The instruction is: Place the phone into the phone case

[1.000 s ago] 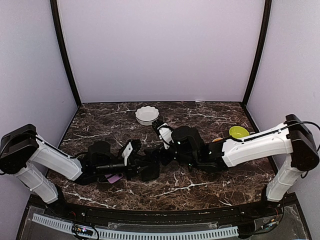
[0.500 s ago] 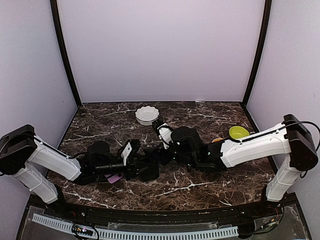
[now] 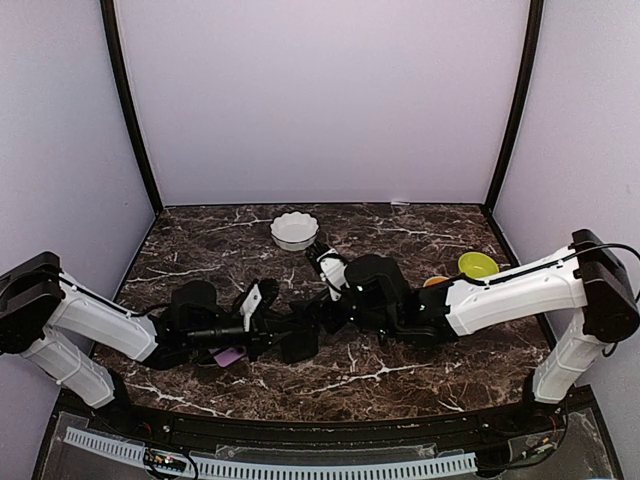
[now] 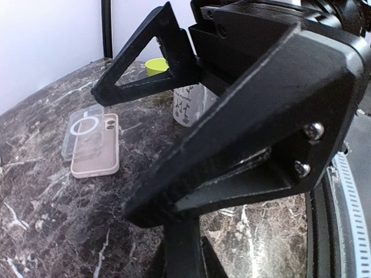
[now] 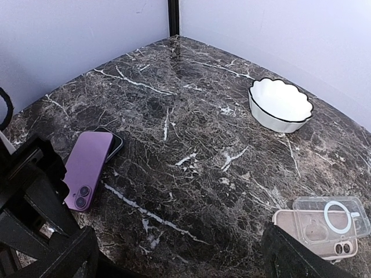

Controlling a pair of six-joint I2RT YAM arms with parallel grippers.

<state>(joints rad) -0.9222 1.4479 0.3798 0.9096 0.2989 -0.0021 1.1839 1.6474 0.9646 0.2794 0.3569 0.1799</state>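
The purple phone (image 5: pixel 87 168) lies camera side up on the marble, left of my grippers; the top view shows only a purple corner (image 3: pixel 230 356) beside the left arm. The clear phone case (image 5: pixel 330 217), with a white ring, rests partly over a pale pink phone-shaped slab (image 5: pixel 307 231). Both also show in the left wrist view: the case (image 4: pixel 84 130) and the slab (image 4: pixel 98 153). My left gripper (image 4: pixel 182 255) is shut on a thin dark slab. My right gripper (image 5: pixel 182 260) is open over bare marble between phone and case. The two grippers nearly meet, left (image 3: pixel 272 337), right (image 3: pixel 300 325).
A white scalloped bowl (image 3: pixel 293 230) sits toward the back. A yellow-green bowl (image 3: pixel 477 265) is at the right, behind the right arm. A small white cup (image 4: pixel 188 107) stands past the right gripper. A dark slab (image 5: pixel 116 142) pokes out under the purple phone.
The left gripper's jaws have closed. Both arms have shifted only slightly near the table's middle. The phone and the case lie where they were.
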